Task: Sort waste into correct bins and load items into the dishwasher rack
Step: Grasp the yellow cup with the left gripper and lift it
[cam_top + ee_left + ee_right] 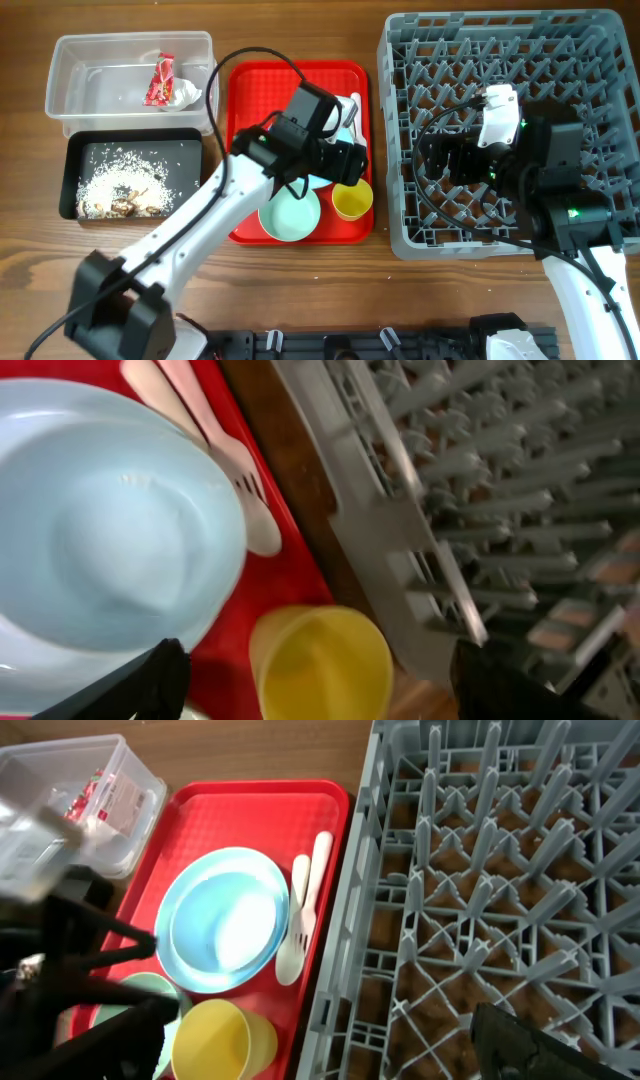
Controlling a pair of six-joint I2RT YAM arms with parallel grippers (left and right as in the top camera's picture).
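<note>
Both tools empty: left tool spread wide, yellow cup btwn its fingers, not gripped; blue bowl upper left. Right tool released over rack, frame right.

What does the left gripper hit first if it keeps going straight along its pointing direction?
Probably the yellow cup: it sits between the left gripper's open fingers, nearest ahead, beside the pale blue bowl. Depth is unclear.

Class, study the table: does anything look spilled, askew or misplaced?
Nothing stands out. The food scraps lie inside the black tray, the red wrapper and tissue inside the clear tub, and the dishes sit upright on the red serving tray.
</note>
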